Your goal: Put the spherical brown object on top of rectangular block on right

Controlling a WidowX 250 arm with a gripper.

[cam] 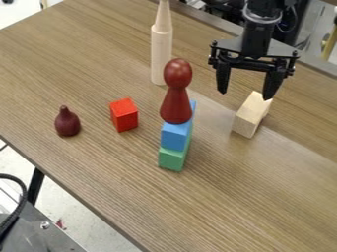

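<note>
My gripper (246,95) hangs jaws apart, presumably to take the brown bulb (67,123) near the lower-left table edge (74,189)

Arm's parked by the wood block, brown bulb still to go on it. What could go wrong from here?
- The tool hangs open close to the wood block; coming down there could nudge it.
- The red pawn stands on blue over green, between bulb and wood block; a low carry might topple it.
- The bulb tapers at the top, so a high pinch may slip.
</note>
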